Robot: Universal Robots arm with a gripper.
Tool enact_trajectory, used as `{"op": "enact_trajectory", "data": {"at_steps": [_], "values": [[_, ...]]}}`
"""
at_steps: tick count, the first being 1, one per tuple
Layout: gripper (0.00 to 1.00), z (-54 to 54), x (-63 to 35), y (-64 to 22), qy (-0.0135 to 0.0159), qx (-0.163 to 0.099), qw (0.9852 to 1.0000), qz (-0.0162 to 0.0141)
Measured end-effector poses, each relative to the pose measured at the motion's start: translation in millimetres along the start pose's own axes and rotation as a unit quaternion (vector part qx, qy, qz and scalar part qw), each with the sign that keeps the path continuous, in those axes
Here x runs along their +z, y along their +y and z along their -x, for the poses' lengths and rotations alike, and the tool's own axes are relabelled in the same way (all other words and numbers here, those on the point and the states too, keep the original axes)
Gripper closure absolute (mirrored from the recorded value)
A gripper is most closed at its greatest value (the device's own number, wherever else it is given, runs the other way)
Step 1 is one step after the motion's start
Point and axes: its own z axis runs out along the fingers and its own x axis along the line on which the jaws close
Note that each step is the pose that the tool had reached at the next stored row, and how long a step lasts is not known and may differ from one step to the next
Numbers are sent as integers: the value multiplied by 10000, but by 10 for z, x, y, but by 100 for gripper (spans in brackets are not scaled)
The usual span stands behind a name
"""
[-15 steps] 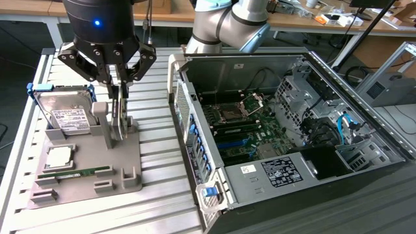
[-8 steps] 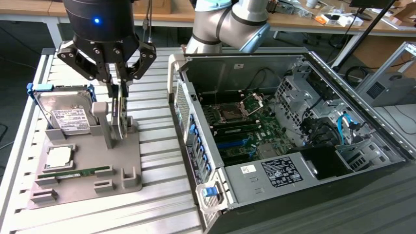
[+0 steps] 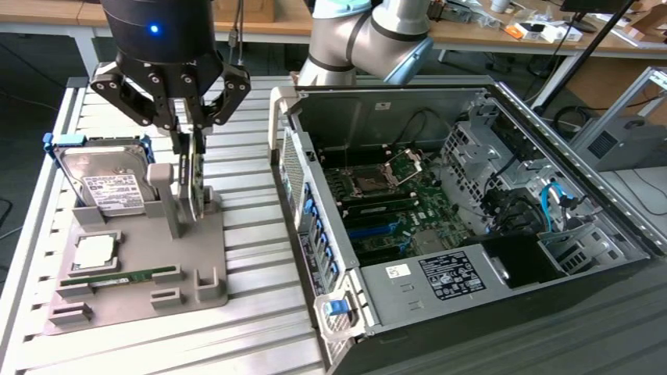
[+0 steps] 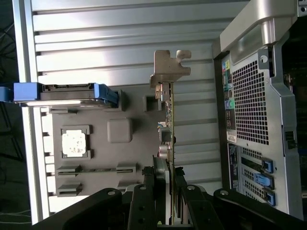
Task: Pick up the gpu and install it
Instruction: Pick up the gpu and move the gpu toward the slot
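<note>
In the exterior view, the gripper (image 3: 190,129) was seen above the grey tray (image 3: 208,269), at 9 o'clock from the open case (image 3: 542,258). The gpu (image 3: 194,183) was held on edge between the fingers, its lower edge down at the tray's slotted post; whether it was lifted free of the slot could not be told. In the wrist view, the gripper (image 4: 169,178) was closed on the gpu (image 4: 169,125), one finger laid against each face of the thin card, and the silver bracket (image 4: 169,64) was seen at the card's far end.

On the tray, in the exterior view, a hard drive (image 3: 105,183) was propped at 9 o'clock from the gpu, just beside it. A CPU (image 3: 94,250) was set at 8 o'clock from the gpu, and a RAM stick (image 3: 120,276) was laid flat at 6 o'clock from the CPU. Inside the case, the motherboard (image 3: 386,203) was exposed. Tray and case were set side by side on a slatted table (image 3: 261,328).
</note>
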Motion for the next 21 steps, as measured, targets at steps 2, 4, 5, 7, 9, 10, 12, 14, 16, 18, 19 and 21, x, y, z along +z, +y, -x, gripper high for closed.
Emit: {"op": "enact_trajectory", "data": {"at_steps": [2, 4, 5, 7, 9, 10, 12, 14, 16, 18, 19, 21], "values": [[73, 0, -6, 0, 0, 0, 10000, 2], [73, 0, -13, 1, 1, 0, 10000, 3], [73, 1, -19, 1, 1, 0, 10000, 5], [73, 1, -25, 1, 1, 0, 10000, 7], [73, 1, -30, 2, 1, 0, 10000, 10], [73, 1, -33, 2, 1, 0, 10000, 10], [73, 1, -40, 2, 1, 0, 10000, 12], [73, 1, -46, 3, 1, 0, 10000, 14], [73, 1, -52, 3, 1, 1, 10000, 16], [73, 2, -62, 3, 2, 1, 10000, 19], [73, 2, -65, 3, 2, 0, 10000, 21], [73, 2, -71, 4, 2, 1, 10000, 22]]}}
